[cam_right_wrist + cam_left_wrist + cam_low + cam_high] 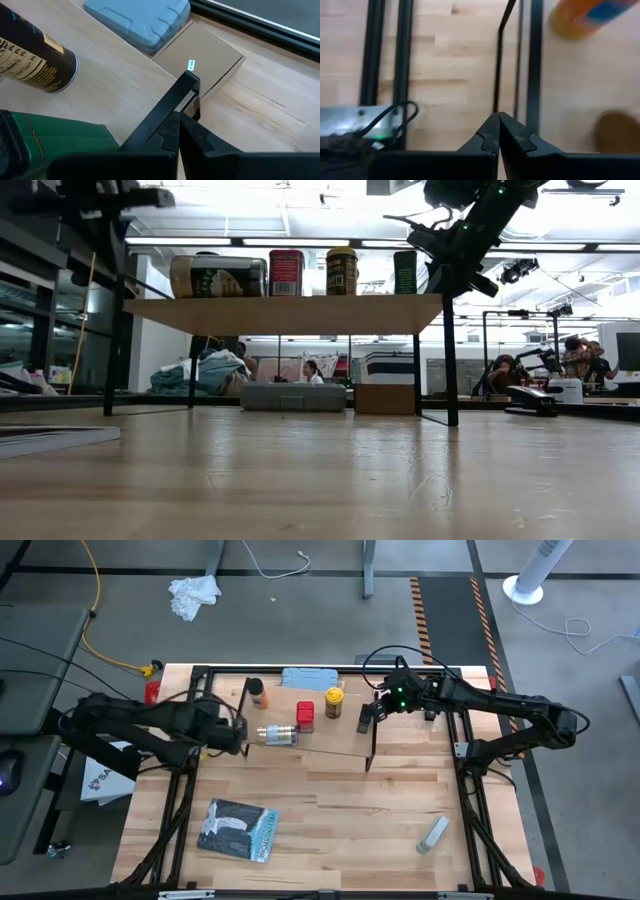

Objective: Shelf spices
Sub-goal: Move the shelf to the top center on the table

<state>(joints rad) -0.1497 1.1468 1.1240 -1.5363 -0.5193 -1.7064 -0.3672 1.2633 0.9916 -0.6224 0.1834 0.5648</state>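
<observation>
The shelf (320, 745) stands mid-table on thin black legs, with a light plank top (290, 313). On the plank a tan cylinder (277, 735) lies on its side. A red tin (305, 717), a yellow jar (334, 703) and a dark green tin (404, 271) stand upright beside it. An amber jar (258, 692) stands at the far left corner. My left gripper (242, 737) is shut and hangs just off the cylinder's left end, holding nothing. My right gripper (178, 125) is shut at the shelf's right end, beside the green tin (50, 142). My right gripper's shut fingertips come slanting down from the right, level with the black frame bar (175, 102) at the shelf's right end. I cannot tell whether they touch it.
A blue-grey case (308, 678) and a cardboard cube (202, 50) lie behind the shelf at the far edge. A dark printed packet (237, 830) lies near left and a small grey bar (433, 833) near right. Black frame rails (470, 800) run along both table sides.
</observation>
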